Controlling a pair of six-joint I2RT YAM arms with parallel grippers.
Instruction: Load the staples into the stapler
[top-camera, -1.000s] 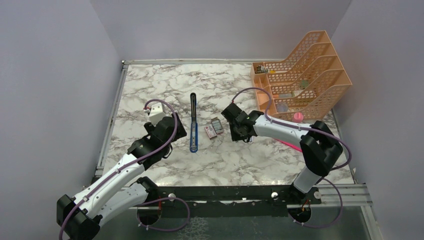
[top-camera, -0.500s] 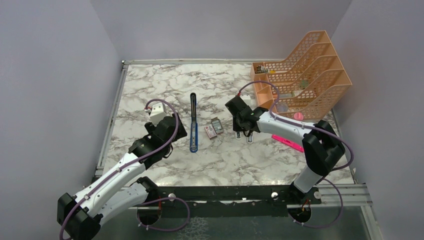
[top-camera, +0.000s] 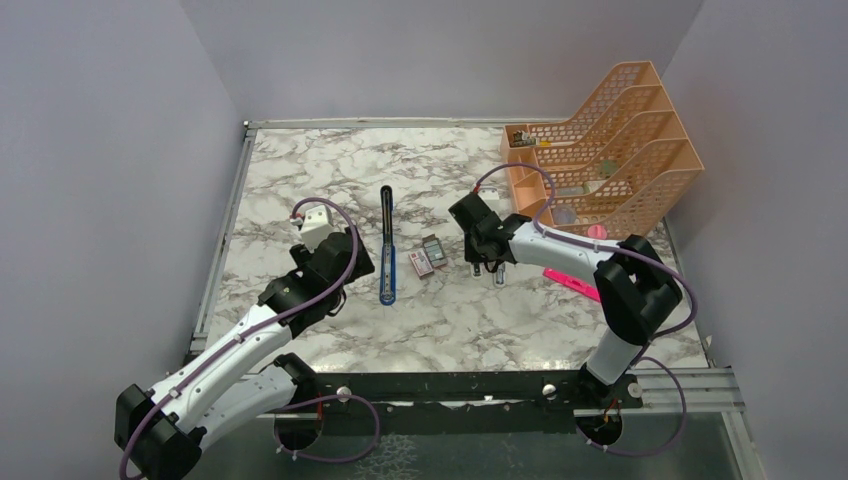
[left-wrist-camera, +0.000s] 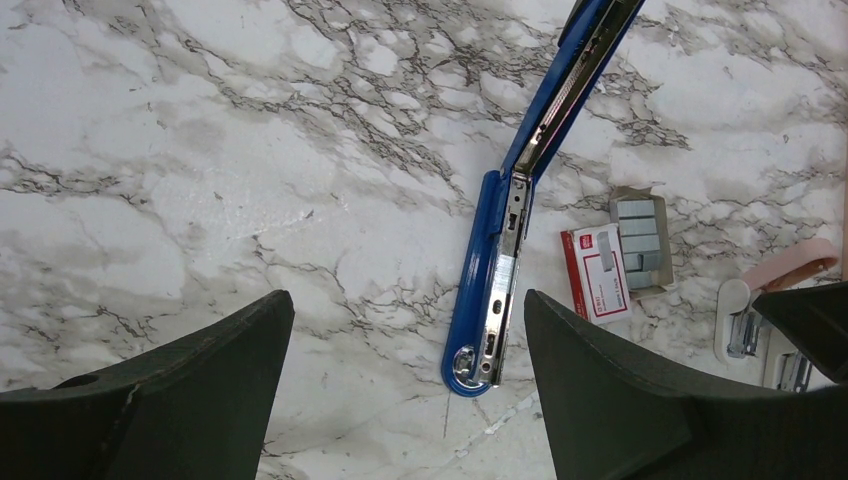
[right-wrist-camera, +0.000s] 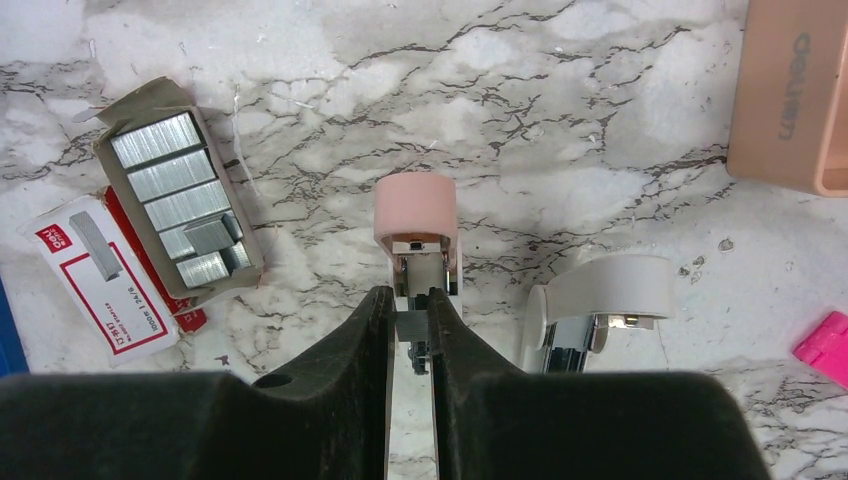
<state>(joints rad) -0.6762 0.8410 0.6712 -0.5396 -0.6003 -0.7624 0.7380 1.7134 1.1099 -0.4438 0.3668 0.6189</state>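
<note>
Fingers (left-wrist-camera: 170, 390) of the left pincer (left-wrist-camera: 405, 300) stand wide apart above the marble table (left-wrist-camera: 200, 150) and grip nothing. Just ahead of this pincer, nearer its right finger, lies the stapler (left-wrist-camera: 500, 280), folded open. Its rounded blue end is closest to the pincer, the silvery channel faces up, and the black top arm slants up away from it. Past the stapler, to this pincer's right, sit the staples (left-wrist-camera: 640, 235) in their grey tray. The red-and-white box (left-wrist-camera: 597, 275) lies against the tray, between it and the stapler.

The right pincer (right-wrist-camera: 410, 300) has the staples ahead and to its left, where one strip lies askew across the others. Its fingers are drawn close together on a thin grey metal piece (right-wrist-camera: 412, 328); whether that is a staple strip cannot be told. Straight ahead, right at the fingertips, lies a pink mini stapler (right-wrist-camera: 415, 210), with a white mini stapler (right-wrist-camera: 605, 290) just beside it on the pincer's right. Farther right shows the tip of a pink highlighter (right-wrist-camera: 825, 348). Farthest ahead and to the right is a corner of the orange desk organiser (right-wrist-camera: 790, 90).
</note>
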